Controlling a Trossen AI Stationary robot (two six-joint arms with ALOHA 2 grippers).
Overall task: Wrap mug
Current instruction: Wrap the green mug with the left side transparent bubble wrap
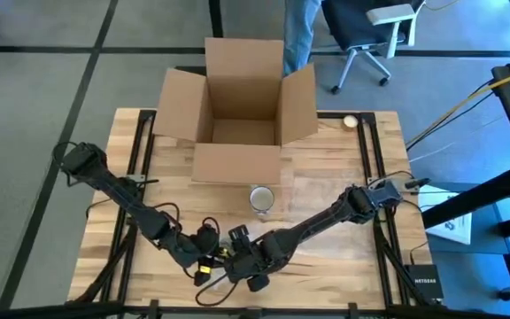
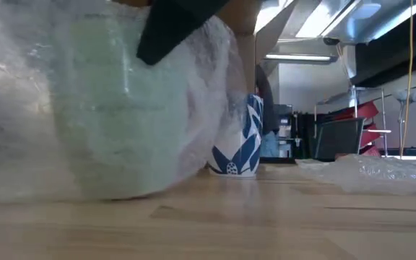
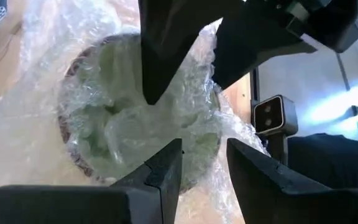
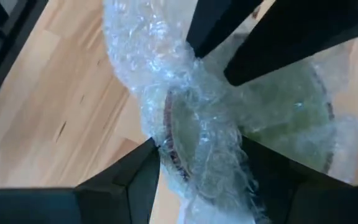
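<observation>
Resting near the front edge of the desk (image 1: 326, 190), the green mug (image 3: 135, 124) sits enclosed in bubble wrap (image 4: 166, 99), with both grippers converged on it. The right gripper (image 4: 197, 171) has its jaws clenched on the bubble wrap bunched over the mug's rim, while the left gripper (image 3: 204, 165) is positioned directly over the mug with its jaws released. A blue-and-white patterned cup (image 2: 240, 141) stands upright mid-desk, in front of the open cardboard box (image 1: 237, 106).

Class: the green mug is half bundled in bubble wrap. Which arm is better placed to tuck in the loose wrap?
Probably the right. The right gripper straddles the twisted bubble wrap on the green mug. The left gripper points into the mug's mouth.
</observation>
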